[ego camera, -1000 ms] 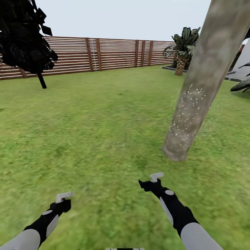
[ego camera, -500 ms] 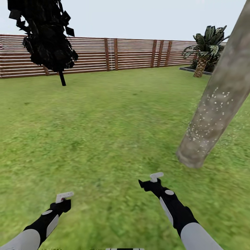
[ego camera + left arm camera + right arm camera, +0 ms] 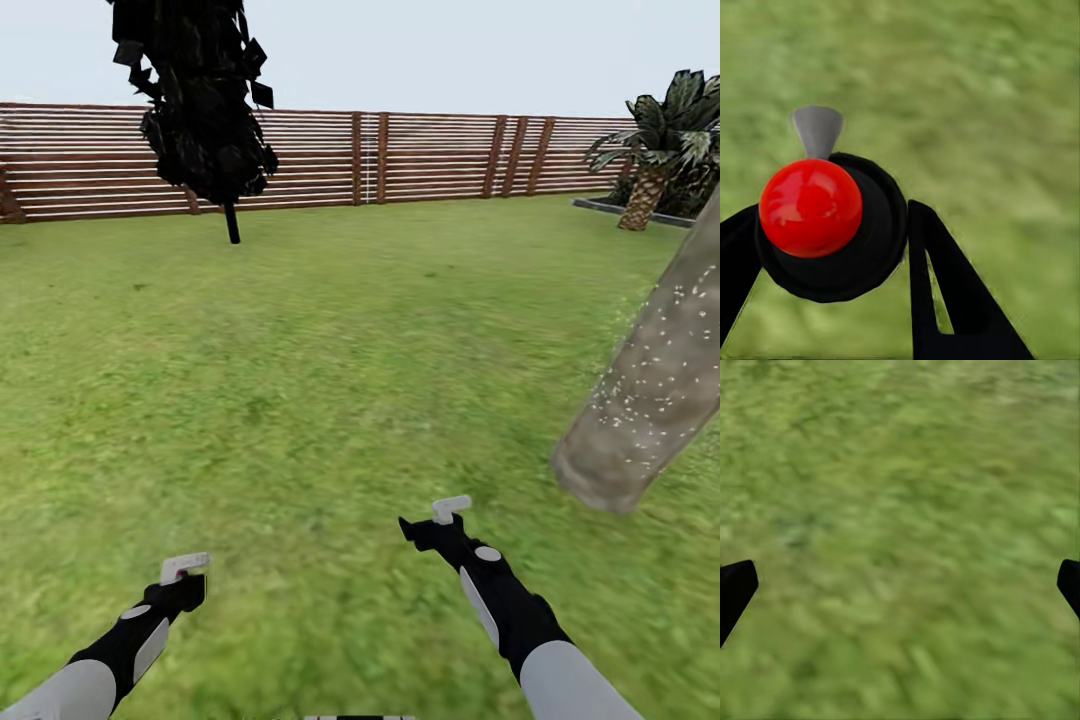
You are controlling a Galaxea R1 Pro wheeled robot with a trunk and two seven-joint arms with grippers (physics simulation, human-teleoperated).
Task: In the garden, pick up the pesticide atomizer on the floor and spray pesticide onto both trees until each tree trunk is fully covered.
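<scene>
My left gripper hangs low over the lawn, shut on the pesticide atomizer. In the left wrist view this is a round black body with a red dome and a grey nozzle, held between the black fingers. To its right, my right gripper is open, and its fingers stand wide apart over bare grass. One thick, leaning, mottled tree trunk stands at the right edge, ahead and to the right of the right gripper. White pesticide specks dot its lower part.
The green lawn stretches ahead to a brown slatted fence. A thin-trunked dark columnar tree stands far left of centre. A palm grows at the far right by the fence.
The whole view has swung left: the speckled trunk, the palm and the dark tree have all slid rightward in the picture. Both arms hold the same pose.
</scene>
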